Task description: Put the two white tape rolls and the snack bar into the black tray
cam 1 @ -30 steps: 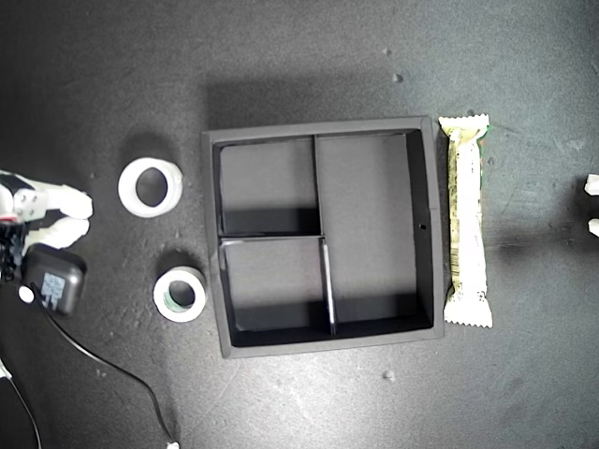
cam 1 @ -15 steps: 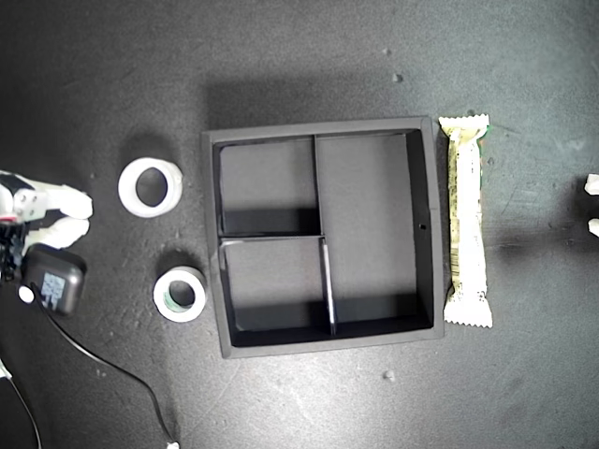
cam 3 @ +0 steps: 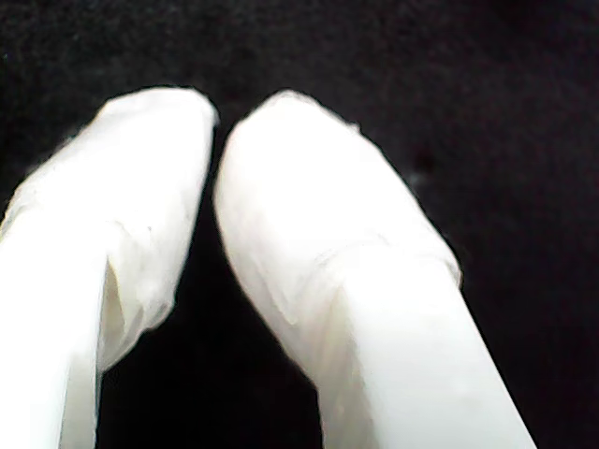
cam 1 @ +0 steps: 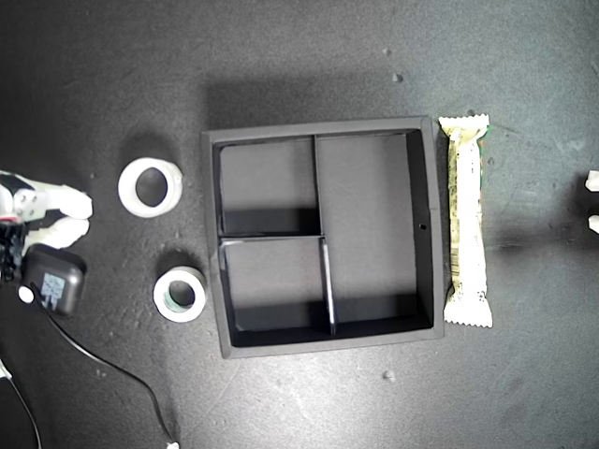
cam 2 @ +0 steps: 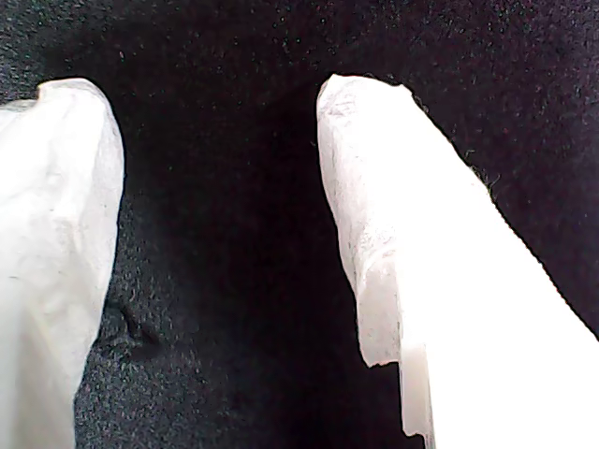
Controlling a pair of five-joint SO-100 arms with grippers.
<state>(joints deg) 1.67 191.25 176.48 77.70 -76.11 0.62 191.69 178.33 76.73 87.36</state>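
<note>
Black tray (cam 1: 426, 238) sits mid-worktop in the exterior view with all three compartments bare, so nothing of the task looks done: the larger roll (cam 1: 150, 187) and the smaller roll (cam 1: 180, 294) lie apart from each other on the worktop (cam 1: 299, 56) beside the tray toward that view's left, and the snack bar (cam 1: 466, 221) lies flat along the tray's outer wall toward that view's right. All three placements remain. An arm shows at each side edge of this view, which is which cannot be told. No brand or wording is readable on the wrapper; it is too small. First wrist view: the first gripper (cam 2: 215, 215) has its white-wrapped fingers (cam 2: 393, 206) spread, holding nothing, over bare dark worktop. Second wrist view: the second gripper (cam 3: 217, 150) has its fingers (cam 3: 309, 206) nearly touching, with nothing between them.
</note>
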